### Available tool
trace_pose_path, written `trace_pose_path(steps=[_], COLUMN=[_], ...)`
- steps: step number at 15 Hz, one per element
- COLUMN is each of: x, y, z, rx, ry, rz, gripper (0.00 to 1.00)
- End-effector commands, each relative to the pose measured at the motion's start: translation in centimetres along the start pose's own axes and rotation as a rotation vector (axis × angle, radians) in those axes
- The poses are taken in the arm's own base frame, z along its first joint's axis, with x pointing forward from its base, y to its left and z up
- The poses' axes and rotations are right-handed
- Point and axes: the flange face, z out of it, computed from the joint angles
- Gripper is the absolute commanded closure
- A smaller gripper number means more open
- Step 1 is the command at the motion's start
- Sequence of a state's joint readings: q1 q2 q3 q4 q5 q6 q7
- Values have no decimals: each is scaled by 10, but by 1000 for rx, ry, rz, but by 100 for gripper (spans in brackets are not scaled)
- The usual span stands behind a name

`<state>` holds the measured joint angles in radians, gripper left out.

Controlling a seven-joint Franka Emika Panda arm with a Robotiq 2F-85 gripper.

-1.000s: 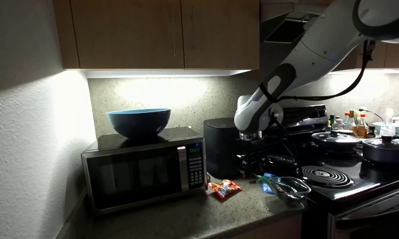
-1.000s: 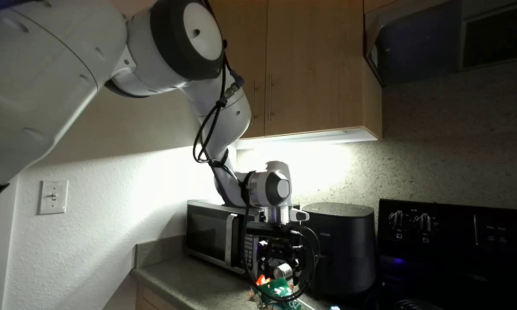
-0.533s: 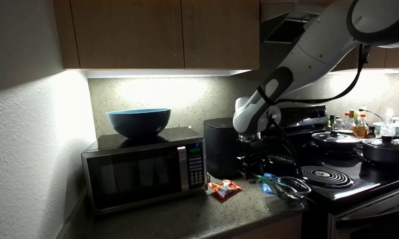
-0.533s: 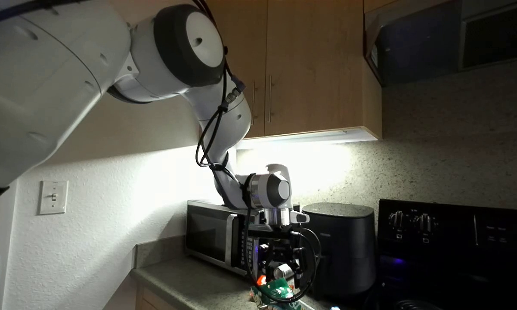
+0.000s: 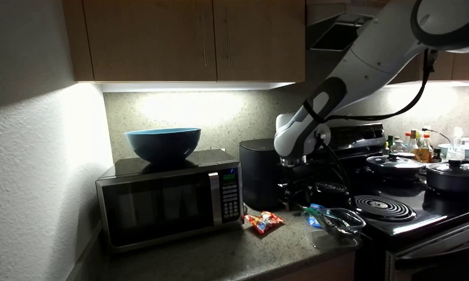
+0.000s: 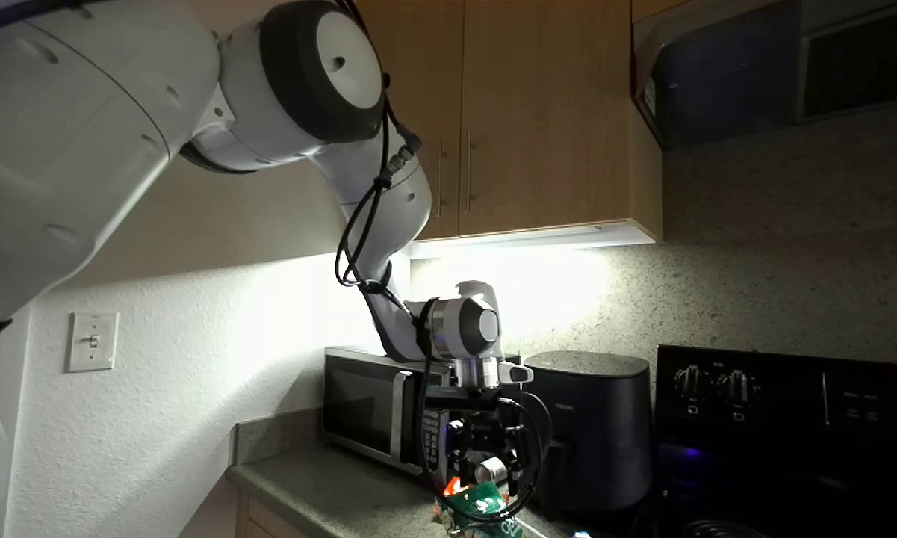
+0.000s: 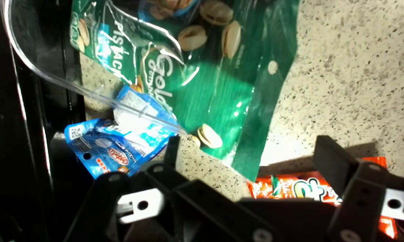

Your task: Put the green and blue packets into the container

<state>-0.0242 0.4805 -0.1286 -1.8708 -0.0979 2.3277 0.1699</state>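
1. Green foil first: the green packet [image 7: 218, 90] lies across the see-through container [image 5: 357, 220] at the right end of the desk [image 5: 218, 249]. Its sealed end juts past the container's rim. I judge this half of the job all but done, though how deep the packet sits cannot be told.

2. As for the blue packet [image 7: 121, 151], it shows at the container's far left side in an exterior view. In the wrist view the rim crosses it, one part behind the see-through wall, the other beyond. I cannot tell if any of it is inside; most looks outside, so lifting it in seems the work left.

3. Spread wide, the jaws pinch nothing; they hang above the desk, to the left and far side of the container.

4. Edges are tight on the right: the container stands close to the desk's near edge and just beside the stove [image 5: 421, 212], so a sideways push could, I think, drive it off.

5. Leftward, the orange-red packet [image 5: 265, 221], no part of the job, lies apart from the container with desk showing between. The black appliance [image 5: 259, 175] bounds the far side and the microwave [image 5: 160, 203] the left. A lift from above, missing the green packet's jutting end, would probably need least room.
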Motion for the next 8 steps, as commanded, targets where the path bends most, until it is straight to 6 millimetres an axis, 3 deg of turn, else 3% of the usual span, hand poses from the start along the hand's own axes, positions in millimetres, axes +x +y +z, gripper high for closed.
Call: trace_pose_path(steps=[1,3,4,8], x=[-25,-27,-14,-13], y=[0,5,0,-1], z=[-10,-10,-4,-3], rx=[-31,-10,-19,-18], ry=[46,64,39,41], rz=[59,83,52,53], gripper=[0,0,0,0])
